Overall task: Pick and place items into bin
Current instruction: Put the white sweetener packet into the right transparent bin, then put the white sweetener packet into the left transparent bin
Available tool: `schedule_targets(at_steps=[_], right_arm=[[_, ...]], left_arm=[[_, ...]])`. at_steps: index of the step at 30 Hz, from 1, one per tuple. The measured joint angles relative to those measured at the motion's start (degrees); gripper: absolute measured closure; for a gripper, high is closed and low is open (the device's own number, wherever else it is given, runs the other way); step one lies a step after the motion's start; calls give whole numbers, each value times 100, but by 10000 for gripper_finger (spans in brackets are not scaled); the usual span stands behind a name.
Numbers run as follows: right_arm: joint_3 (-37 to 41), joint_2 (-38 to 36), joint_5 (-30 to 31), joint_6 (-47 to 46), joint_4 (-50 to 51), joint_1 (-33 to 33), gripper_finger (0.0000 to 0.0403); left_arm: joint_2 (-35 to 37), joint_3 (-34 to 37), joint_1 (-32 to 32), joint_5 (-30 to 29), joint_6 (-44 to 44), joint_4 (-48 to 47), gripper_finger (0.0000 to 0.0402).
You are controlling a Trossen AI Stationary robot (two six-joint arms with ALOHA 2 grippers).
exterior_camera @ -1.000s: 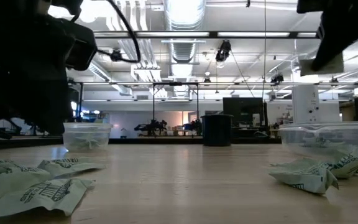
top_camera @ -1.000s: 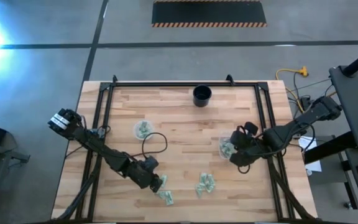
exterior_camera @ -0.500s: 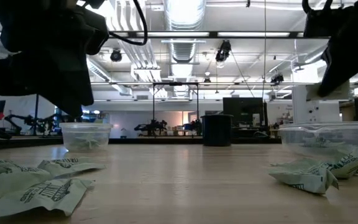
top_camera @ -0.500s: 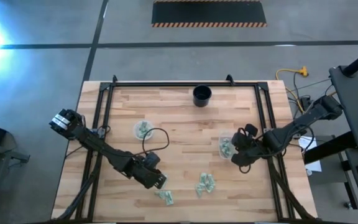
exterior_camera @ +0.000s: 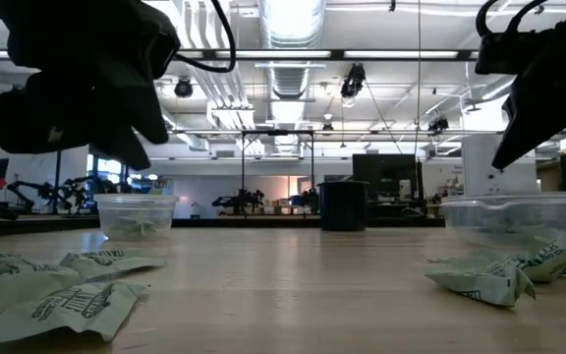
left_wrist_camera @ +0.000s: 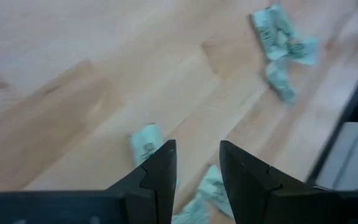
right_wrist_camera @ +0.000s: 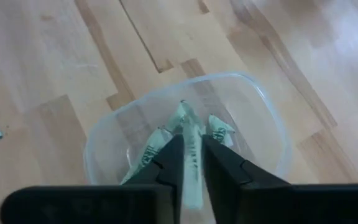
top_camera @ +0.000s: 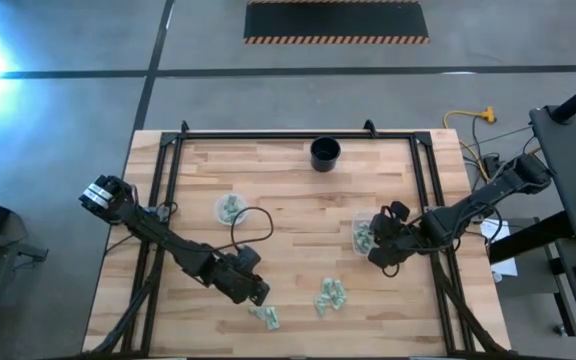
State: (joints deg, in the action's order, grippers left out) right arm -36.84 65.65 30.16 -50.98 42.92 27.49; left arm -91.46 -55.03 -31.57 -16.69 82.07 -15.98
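Observation:
Small pale green packets lie flat on the wooden table in two loose groups near its near edge, one (top_camera: 265, 317) by my left gripper and one (top_camera: 330, 295) toward the middle. Two clear tubs hold more packets: the left tub (top_camera: 230, 208) and the right tub (top_camera: 365, 236). My left gripper (top_camera: 257, 296) hovers open above the near-left group (left_wrist_camera: 146, 144), nothing between its fingers (left_wrist_camera: 197, 158). My right gripper (right_wrist_camera: 191, 142) hangs over the right tub (right_wrist_camera: 253, 99), just opening, with no packet held. My right gripper has just let go of a single pale green packet (right_wrist_camera: 187, 121). The packet lies below the fingers. It is down in the right tub, among the packets lying inside.
A black cup (top_camera: 325, 153) stands near the table's far edge, in the middle. Black frame rails run along the left, right and far sides. A black cable on my left arm loops in the air above the table. Bare wood lies between the tubs.
My left gripper has risen from just above the near-left packets and hangs higher over them; the packets lie as before. My right gripper has shifted a little toward the right tub.

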Motion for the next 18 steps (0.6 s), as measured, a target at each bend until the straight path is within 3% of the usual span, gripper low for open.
schedule_targets(at_steps=[9, 18], right_arm=[[-104, -23, -15, 113, -7, 18, 281], [-585, -94, -11, 818, -32, 192, 259]], left_arm=[[-20, 38, 11, 158, 3, 203, 297], [-231, -386, 9, 292, 805, -852, 297]])
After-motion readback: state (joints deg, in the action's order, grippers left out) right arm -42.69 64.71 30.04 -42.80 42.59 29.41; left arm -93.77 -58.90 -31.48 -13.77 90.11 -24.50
